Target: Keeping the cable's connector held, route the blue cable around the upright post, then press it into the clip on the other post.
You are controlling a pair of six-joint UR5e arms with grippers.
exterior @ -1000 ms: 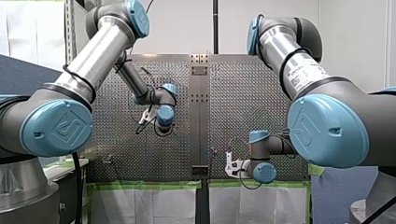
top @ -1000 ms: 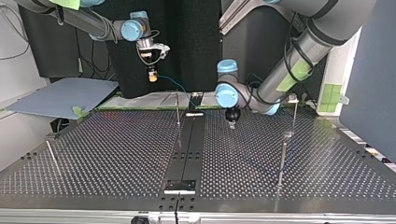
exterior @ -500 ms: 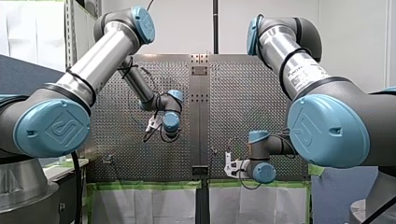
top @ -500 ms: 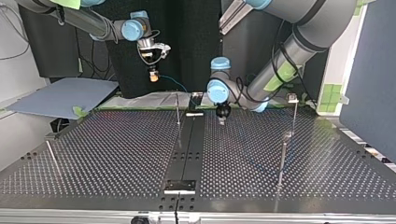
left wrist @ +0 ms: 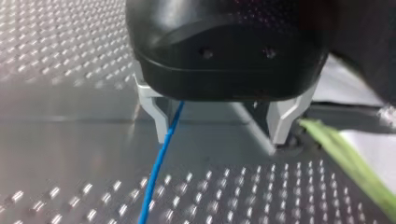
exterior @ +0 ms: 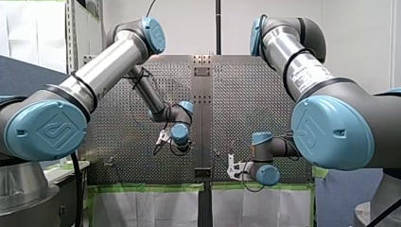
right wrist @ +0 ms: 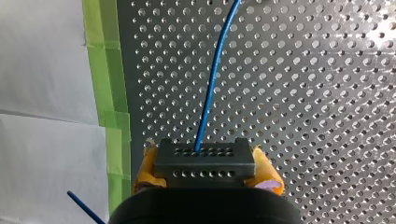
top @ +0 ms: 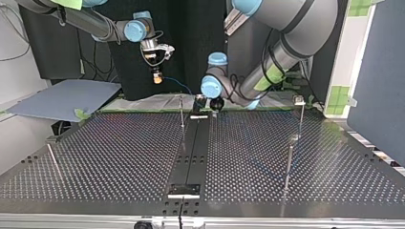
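Notice your right end effector (top: pixel 155 78), top view's upper left, grips the connector (right wrist: pixel 204 161) (an anchor); your left end effector (left wrist: pixel 220 135), spread open, straddles the blue cable (left wrist: pixel 156 172).

My left arm's black metal-fingered gripper (exterior: pixel 161 139) moves right and lower in the front view, now close to the dark centre strip (top: pixel 193 148) and thin upright metal post (top: pixel 182 110).
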